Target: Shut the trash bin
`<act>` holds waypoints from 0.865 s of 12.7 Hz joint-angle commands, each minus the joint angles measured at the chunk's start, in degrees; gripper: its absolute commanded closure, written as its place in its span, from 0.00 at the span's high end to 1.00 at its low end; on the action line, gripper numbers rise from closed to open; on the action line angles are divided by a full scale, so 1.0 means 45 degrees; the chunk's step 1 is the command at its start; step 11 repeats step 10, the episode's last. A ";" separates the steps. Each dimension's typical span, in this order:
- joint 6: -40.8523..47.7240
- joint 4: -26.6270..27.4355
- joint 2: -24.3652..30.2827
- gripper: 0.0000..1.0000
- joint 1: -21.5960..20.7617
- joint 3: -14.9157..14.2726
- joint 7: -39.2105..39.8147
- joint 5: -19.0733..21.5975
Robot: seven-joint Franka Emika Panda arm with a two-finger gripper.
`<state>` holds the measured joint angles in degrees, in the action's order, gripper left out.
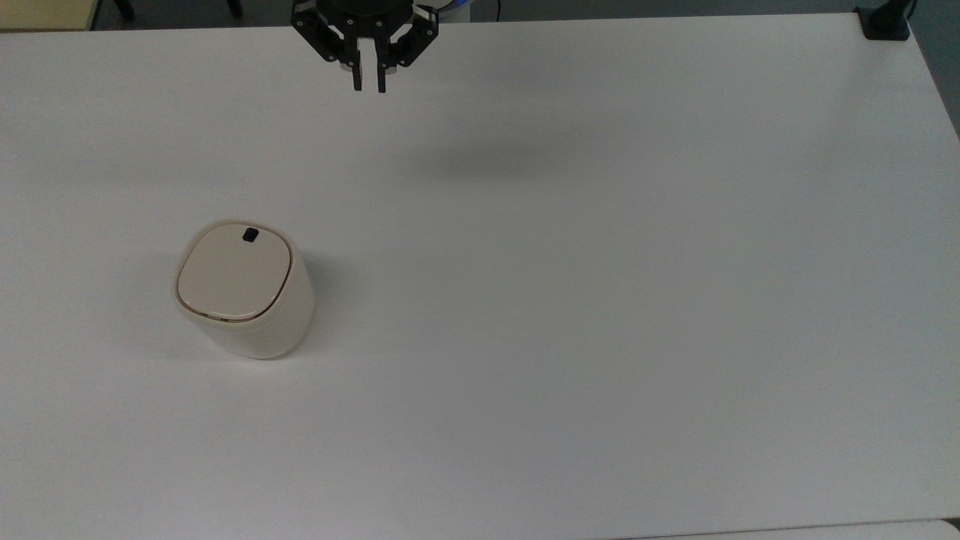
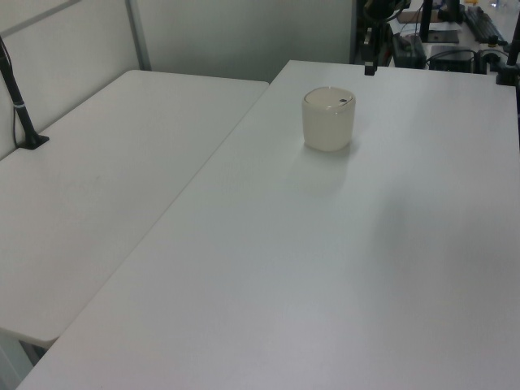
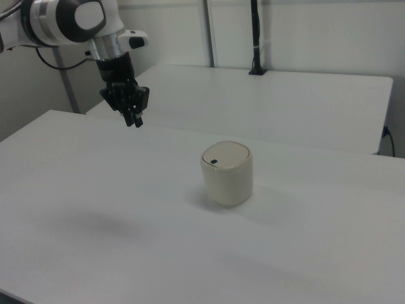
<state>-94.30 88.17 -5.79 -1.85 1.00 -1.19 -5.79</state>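
Observation:
The trash bin (image 1: 236, 281) is a small cream tub standing upright on the white table (image 1: 600, 300), at the top view's left. Its flat lid lies down flush in the brown rim line, and a black latch tab (image 1: 250, 235) sits at the lid's far edge. The same bin appears in the left view (image 2: 329, 119) and the right view (image 3: 226, 174). My gripper (image 1: 370, 86) hangs high over the table's far edge, well away from the bin, its two black fingers a narrow gap apart and holding nothing. It also shows as the gripper (image 2: 370, 69) in the left view and the gripper (image 3: 134, 120) in the right view.
A black clamp (image 1: 885, 22) sits on the table's far right corner in the top view. A second white table (image 2: 106, 187) adjoins on the left view's left, with a black post (image 2: 20, 106) clamped to it. Desks with equipment (image 2: 447, 41) stand behind.

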 commanded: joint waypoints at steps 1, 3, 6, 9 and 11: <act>0.0273 0.0445 0.0427 0.95 -0.0215 -0.0261 0.0479 -0.0042; 0.0273 0.0425 0.0427 1.00 -0.0215 -0.0261 0.0459 -0.0042; 0.0292 0.0425 0.0466 1.00 -0.0137 -0.0261 0.0381 -0.0003; 0.0273 0.0406 0.0505 1.00 -0.0117 -0.0261 0.0323 -0.0003; 0.0273 0.0406 0.0505 1.00 -0.0098 -0.0261 0.0323 0.0016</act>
